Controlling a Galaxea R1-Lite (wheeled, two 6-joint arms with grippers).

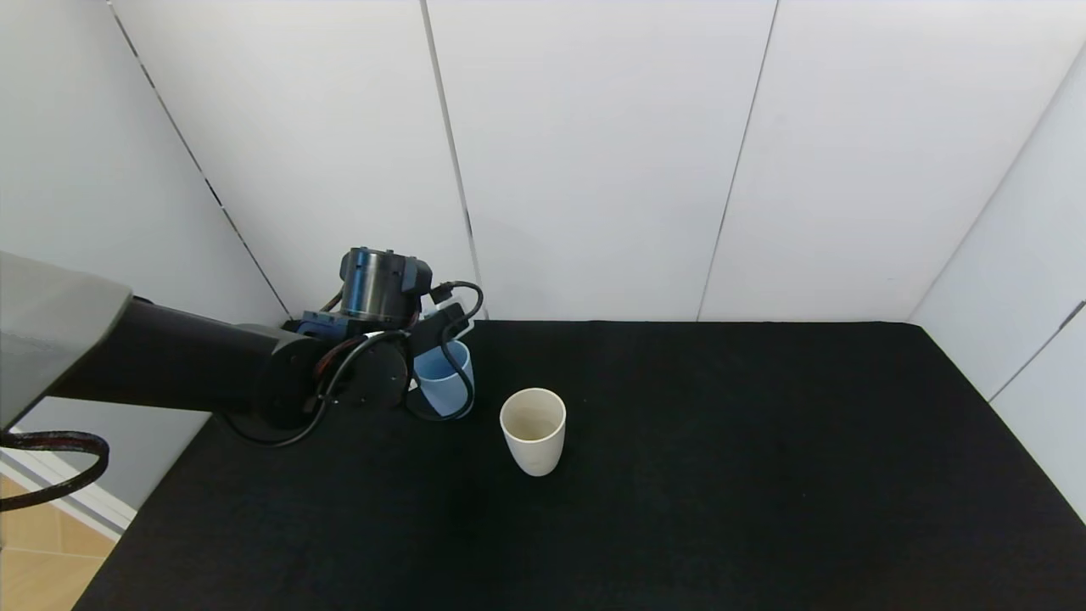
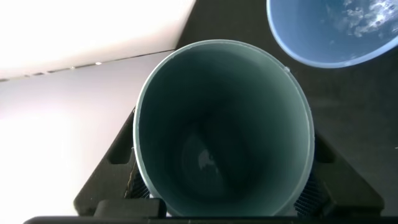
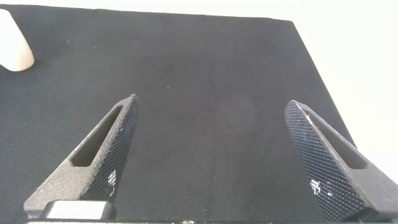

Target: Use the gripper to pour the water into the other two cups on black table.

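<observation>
Teal cup (image 2: 224, 130) sits clenched in my left gripper (image 2: 224, 186), beside the blue cup (image 1: 443, 379). My right gripper (image 3: 217, 155) hangs spread over the black table (image 1: 764, 475); the beige cup (image 1: 533, 429) stands apart.

The head view looks forward and down from high up onto the whole black table (image 1: 721, 475), taking in the left arm (image 1: 212, 365), the blue cup (image 1: 441, 382) and the beige cup (image 1: 533, 428) against white wall panels. The left wrist view sits very close, looking straight into the teal cup (image 2: 224, 124) that fills its frame, and shares with the head view the blue cup (image 2: 329, 31) at its edge. The right wrist view looks low across the table (image 3: 205, 81) past its own 2 fingers (image 3: 112, 143), sharing the beige cup (image 3: 12, 43) in 1 corner.
</observation>
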